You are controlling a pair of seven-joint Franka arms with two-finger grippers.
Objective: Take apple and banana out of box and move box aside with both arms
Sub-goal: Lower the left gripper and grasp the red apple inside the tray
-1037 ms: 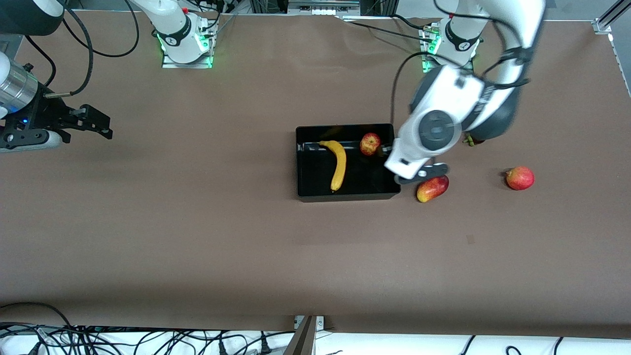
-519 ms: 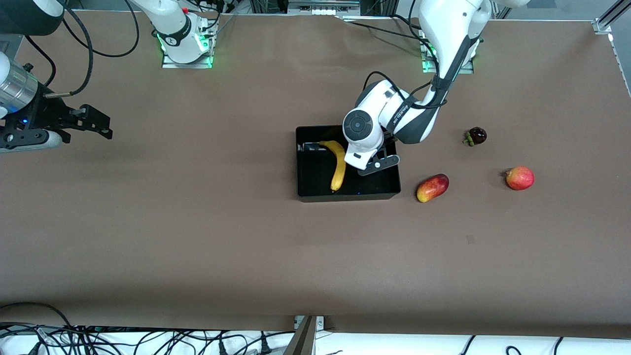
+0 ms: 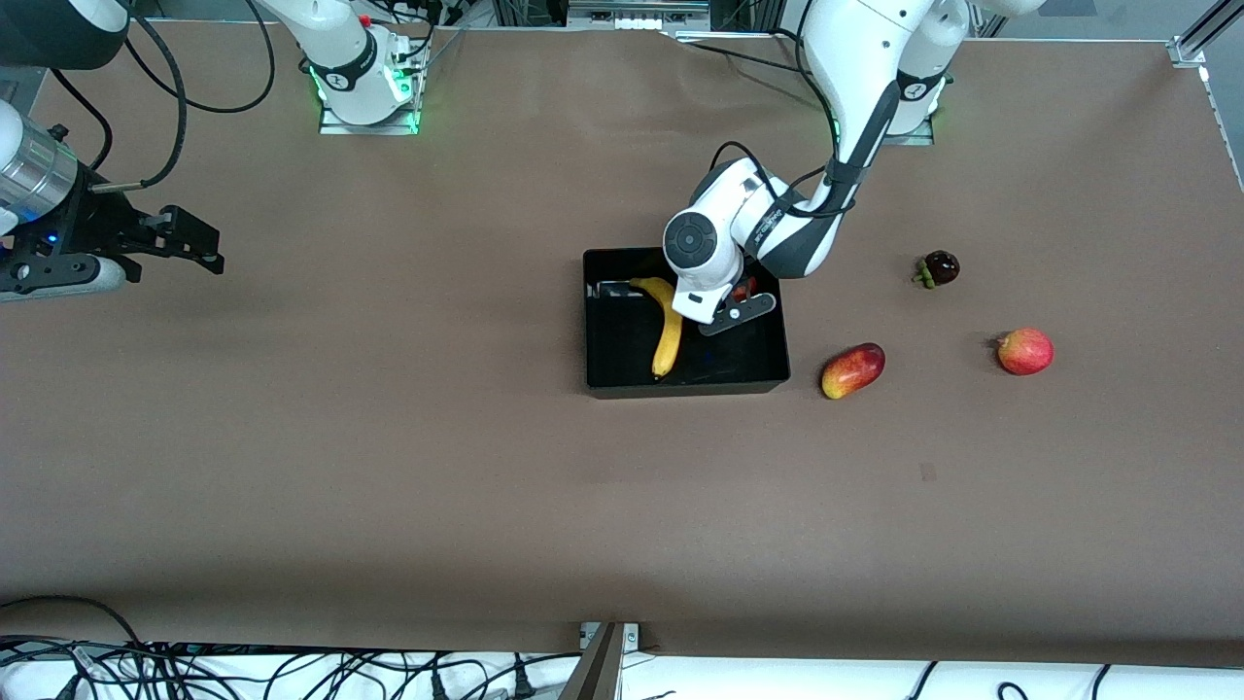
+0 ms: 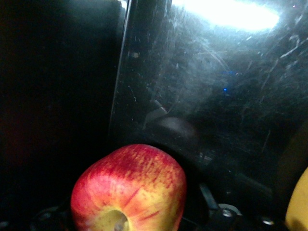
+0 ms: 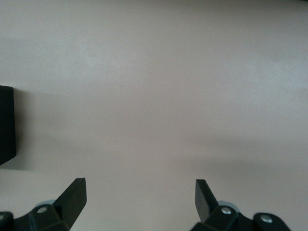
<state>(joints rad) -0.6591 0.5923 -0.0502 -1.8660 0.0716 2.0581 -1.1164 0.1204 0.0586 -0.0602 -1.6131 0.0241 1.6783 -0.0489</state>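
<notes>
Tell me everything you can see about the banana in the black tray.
The banana is long, curved and plain yellow, smooth-skinned and whole, with a darker tip at the end nearer the front camera. It lies flat on the floor of the glossy black tray, lengthwise from the tray's farther wall toward the front camera. Its farther end is partly covered by the left arm, whose left end effector is low beside it at the apple. Nothing grips the banana.

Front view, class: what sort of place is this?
Probably a robotics lab: two robot arm bases bolted to a brown-covered table, loose cables along its edge, and fruit such as a banana set out as props.
</notes>
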